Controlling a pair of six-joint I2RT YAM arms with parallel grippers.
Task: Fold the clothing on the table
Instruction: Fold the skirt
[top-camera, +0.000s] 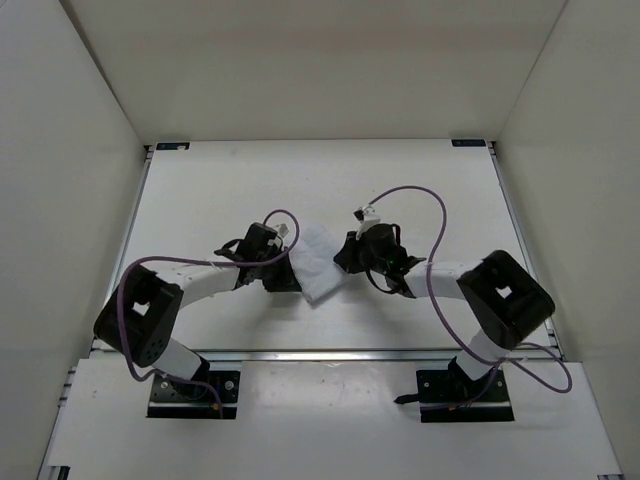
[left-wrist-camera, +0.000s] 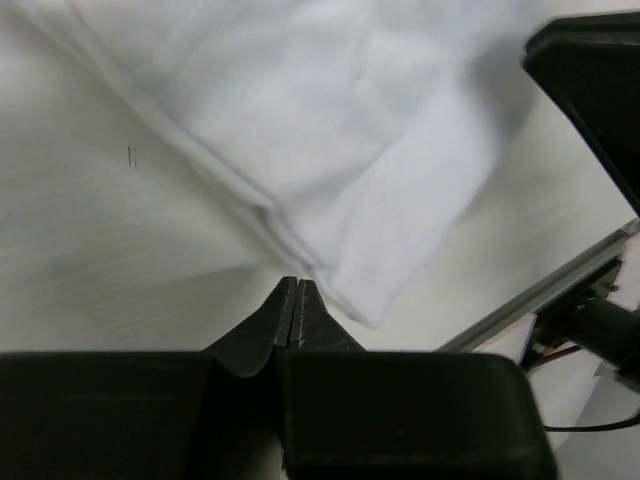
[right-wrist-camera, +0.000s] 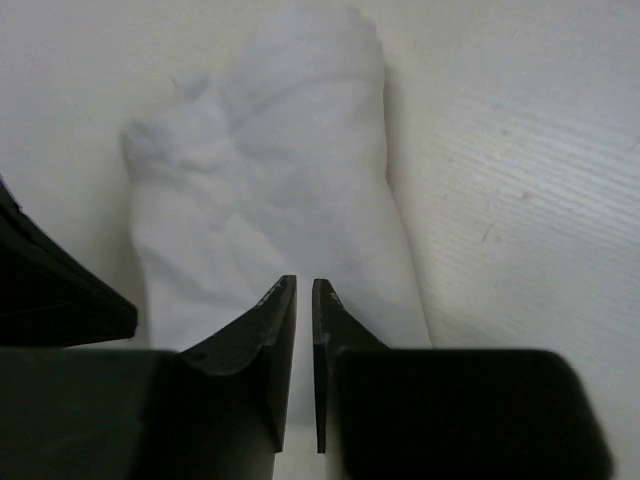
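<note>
The clothing (top-camera: 318, 262) is a small white bundle, folded over itself, lying mid-table between my two arms. My left gripper (top-camera: 287, 272) sits at its left edge; in the left wrist view its jaws (left-wrist-camera: 298, 286) are pressed together right at the garment's folded near edge (left-wrist-camera: 330, 130), with no fabric visible between them. My right gripper (top-camera: 346, 257) is at the bundle's right side. In the right wrist view its tips (right-wrist-camera: 304, 285) hover over the wrinkled cloth (right-wrist-camera: 270, 190), jaws shut to a thin slit with nothing seen gripped.
The white table (top-camera: 200, 200) has white walls on three sides. A silver rail (top-camera: 330, 352) runs along its near edge and shows in the left wrist view (left-wrist-camera: 540, 295). Purple cables (top-camera: 420, 200) loop from both arms.
</note>
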